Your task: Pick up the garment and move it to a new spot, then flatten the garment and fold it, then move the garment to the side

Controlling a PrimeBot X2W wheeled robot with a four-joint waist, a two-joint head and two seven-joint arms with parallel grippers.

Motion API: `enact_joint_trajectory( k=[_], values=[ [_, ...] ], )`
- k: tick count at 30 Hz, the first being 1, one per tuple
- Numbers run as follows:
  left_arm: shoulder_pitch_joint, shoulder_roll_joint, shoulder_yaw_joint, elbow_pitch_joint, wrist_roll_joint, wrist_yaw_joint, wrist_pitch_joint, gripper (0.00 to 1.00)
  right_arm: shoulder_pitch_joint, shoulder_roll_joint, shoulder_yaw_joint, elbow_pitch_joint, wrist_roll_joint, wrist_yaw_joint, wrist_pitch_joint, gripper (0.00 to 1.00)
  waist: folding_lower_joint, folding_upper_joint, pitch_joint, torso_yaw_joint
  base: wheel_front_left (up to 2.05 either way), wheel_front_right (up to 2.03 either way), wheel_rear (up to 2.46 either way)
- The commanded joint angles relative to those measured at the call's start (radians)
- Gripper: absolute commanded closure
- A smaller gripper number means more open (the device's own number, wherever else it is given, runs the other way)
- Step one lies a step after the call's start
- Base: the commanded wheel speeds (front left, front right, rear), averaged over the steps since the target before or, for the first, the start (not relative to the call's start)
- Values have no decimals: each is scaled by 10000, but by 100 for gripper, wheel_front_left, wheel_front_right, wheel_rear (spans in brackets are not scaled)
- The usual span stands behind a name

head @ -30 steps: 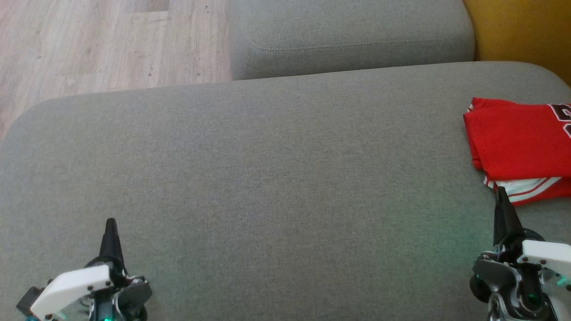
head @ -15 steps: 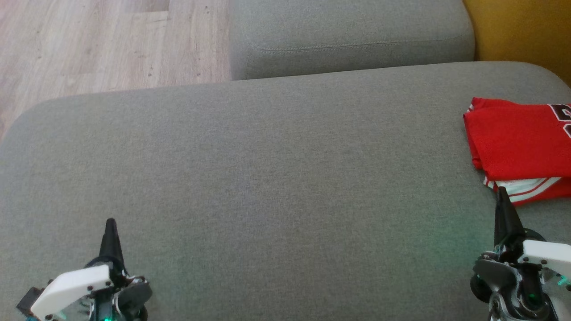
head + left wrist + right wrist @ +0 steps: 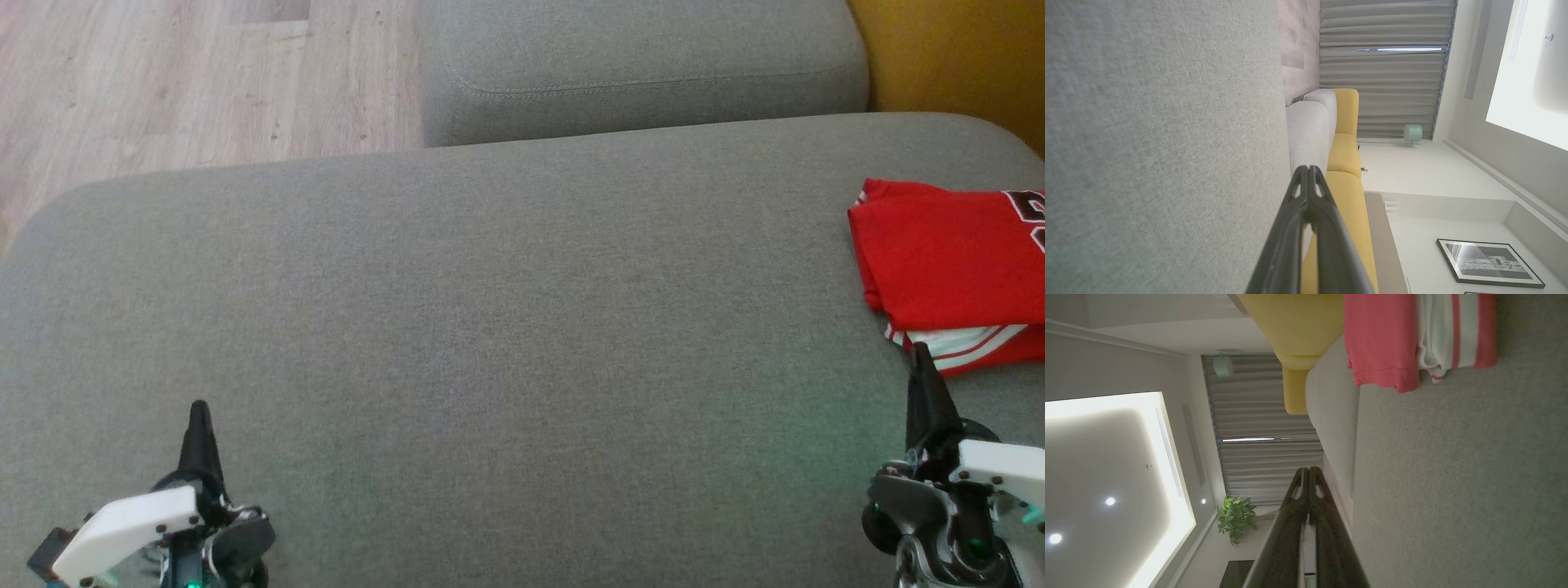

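Observation:
The garment (image 3: 951,265) is a red jersey with white-striped trim, lying folded at the right edge of the grey sofa seat (image 3: 490,327). It also appears at the top of the right wrist view as the garment (image 3: 1392,339). My right gripper (image 3: 920,353) is shut and empty, its tip just in front of the jersey's near edge. Low on the left, my left gripper (image 3: 198,408) is shut too and holds nothing, far from the jersey. In the wrist views both the left gripper (image 3: 1308,169) and the right gripper (image 3: 1307,470) have their fingers pressed together.
A second grey cushion (image 3: 637,65) lies beyond the seat. Wooden floor (image 3: 163,82) is at the far left and a yellow sofa (image 3: 955,57) at the far right. Curtains (image 3: 1384,73) and a potted plant (image 3: 1235,518) stand in the room.

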Motion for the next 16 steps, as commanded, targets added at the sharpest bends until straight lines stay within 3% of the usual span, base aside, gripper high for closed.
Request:
enact_joint_trajectory(
  k=[1,16],
  values=[
    [-499,89,334,-285,75,-65,54,100,-502,-114,163,-318,-33,-7,103,100,0,0,0,0,0,0,0],
    [-503,60,375,-283,110,-65,88,100,-504,-93,133,-316,-57,-7,127,100,0,0,0,0,0,0,0]
  ],
)
